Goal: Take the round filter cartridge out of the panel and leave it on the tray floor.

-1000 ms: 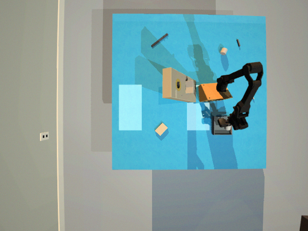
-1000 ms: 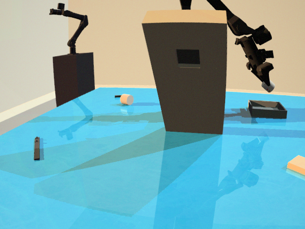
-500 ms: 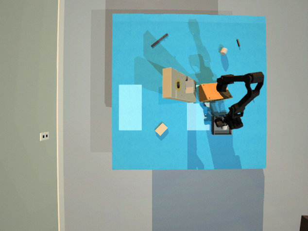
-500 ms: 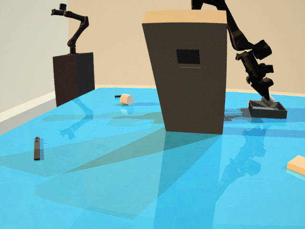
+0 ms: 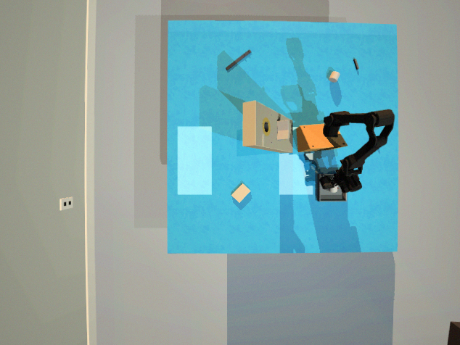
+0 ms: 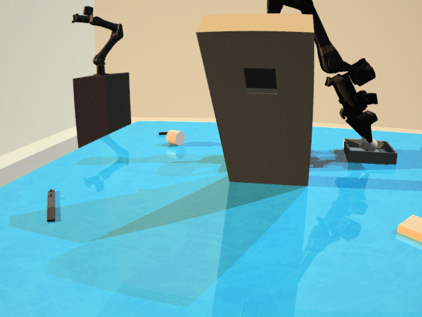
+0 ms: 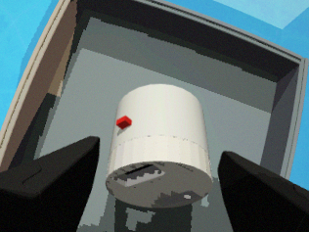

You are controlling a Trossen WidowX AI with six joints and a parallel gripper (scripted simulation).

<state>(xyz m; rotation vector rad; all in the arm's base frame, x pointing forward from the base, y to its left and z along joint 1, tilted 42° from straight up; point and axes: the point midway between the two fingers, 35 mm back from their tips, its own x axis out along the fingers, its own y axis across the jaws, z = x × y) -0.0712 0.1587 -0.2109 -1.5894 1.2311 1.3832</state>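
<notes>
The white round cartridge point(image 5: 334, 189) point(image 6: 369, 144) point(image 7: 161, 116) is low inside the grey tray point(image 5: 331, 201) point(image 6: 380, 158) point(image 7: 283, 121). In the wrist view its red nub is at upper left and its slotted face points toward the camera. One slot shows clearly; the rest of the face is in shadow. The gripper point(image 6: 370, 140) point(image 7: 161, 147) is open, with a fingertip on each side of the cartridge and a visible gap at both sides. Its contact with the tray floor is hidden. The service panel point(image 5: 274, 139) point(image 6: 265, 136) shows an empty dark round hole with a yellow ring.
An orange block point(image 5: 310, 137) stands beside the panel, under the arm's base. A pale cylinder point(image 5: 334, 76) point(image 6: 175, 137), a dark bar point(image 5: 238, 60) point(image 6: 50, 206), a small dark piece point(image 5: 355, 64) and a beige block point(image 5: 240, 192) point(image 6: 411, 229) lie farther away.
</notes>
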